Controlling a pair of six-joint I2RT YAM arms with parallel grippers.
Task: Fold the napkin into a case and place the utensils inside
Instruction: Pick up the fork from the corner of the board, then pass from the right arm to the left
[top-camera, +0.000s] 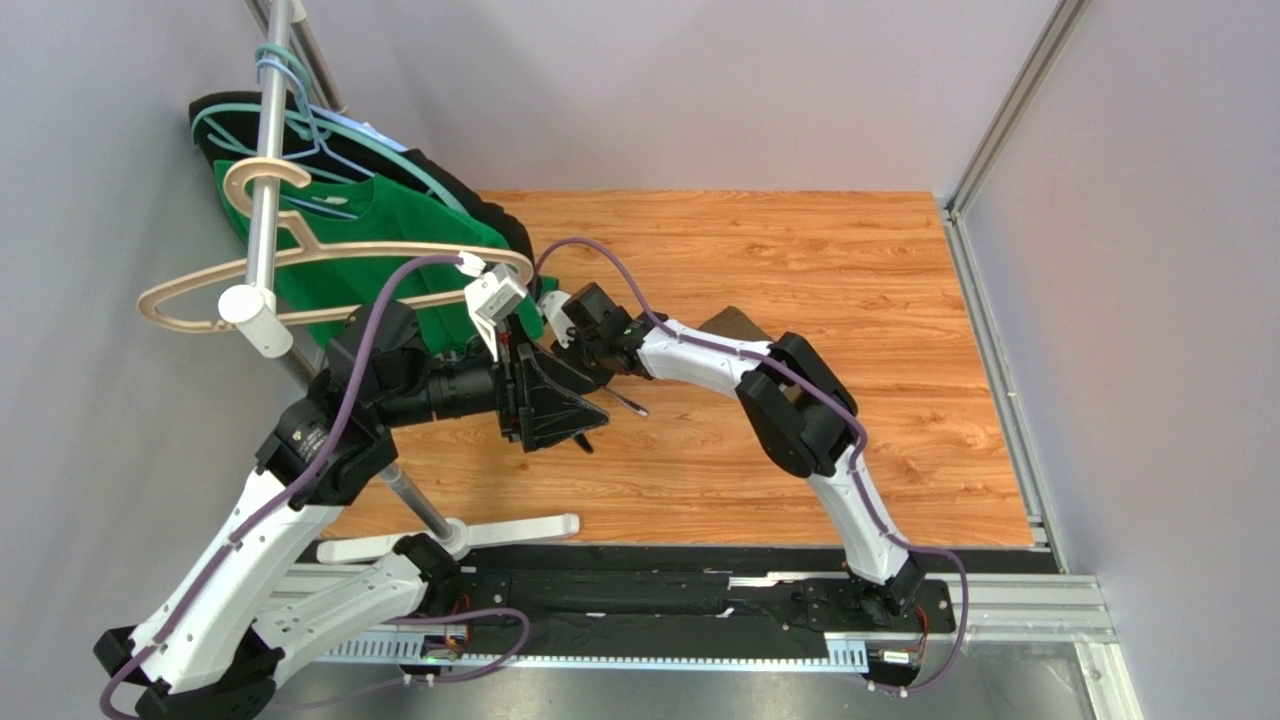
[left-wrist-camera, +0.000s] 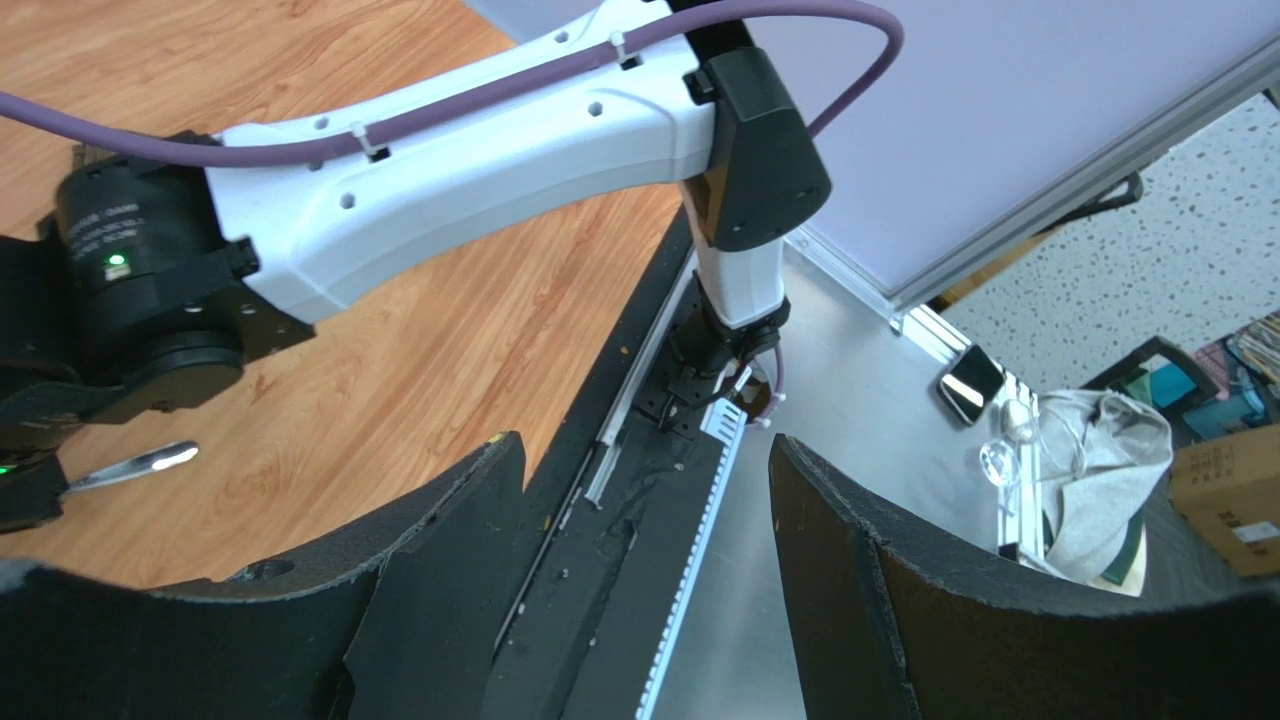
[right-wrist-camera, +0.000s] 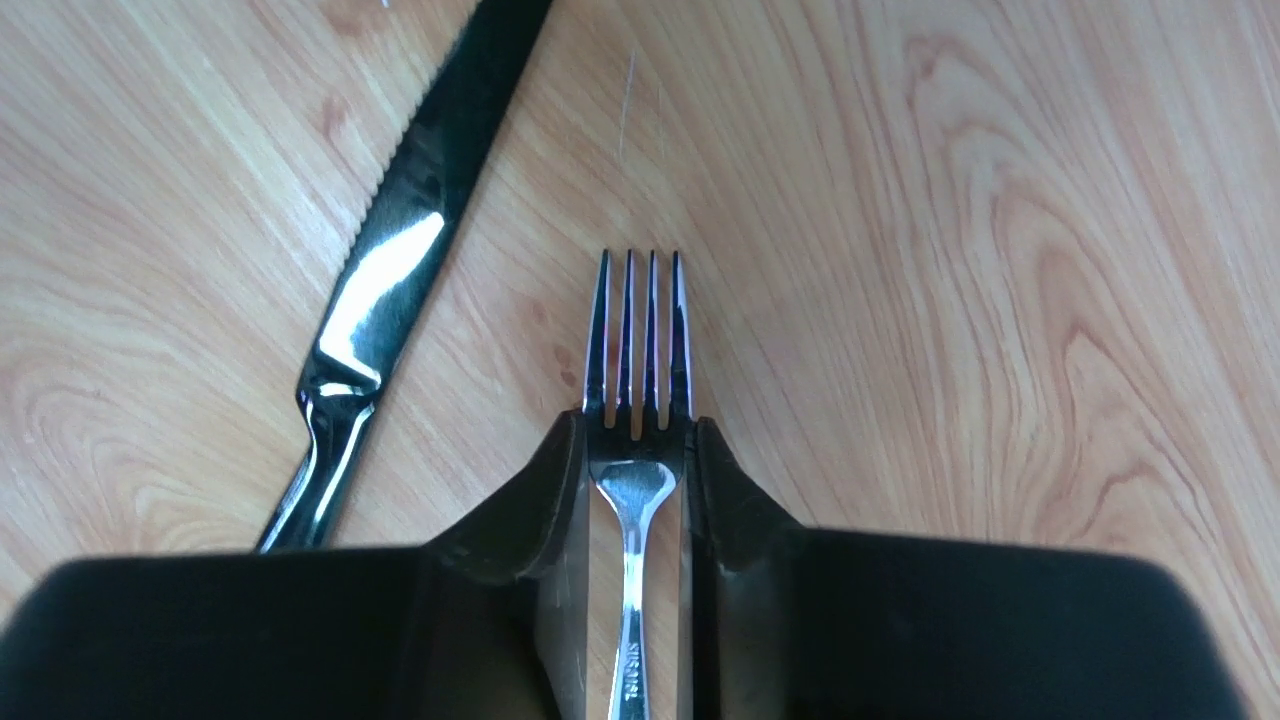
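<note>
A silvery fork (right-wrist-camera: 639, 330) lies on the wooden table, tines pointing away, and my right gripper (right-wrist-camera: 634, 428) is shut on its neck just below the tines. A knife (right-wrist-camera: 394, 248) lies slanted on the wood to the fork's left, apart from it. My left gripper (left-wrist-camera: 646, 465) hangs open in the air with nothing between its fingers, close beside the right wrist in the top view (top-camera: 549, 408). Only a corner of the olive-brown napkin (top-camera: 736, 321) shows behind the right arm. A silvery utensil end (left-wrist-camera: 138, 465) pokes out under the right wrist.
A green shirt (top-camera: 376, 240) hangs on a hanger from a metal stand (top-camera: 271, 165) at the back left, with a bare wooden hanger (top-camera: 196, 300) in front. The stand's white foot (top-camera: 496, 531) lies by the near table edge. Grey walls close in the left, back and right.
</note>
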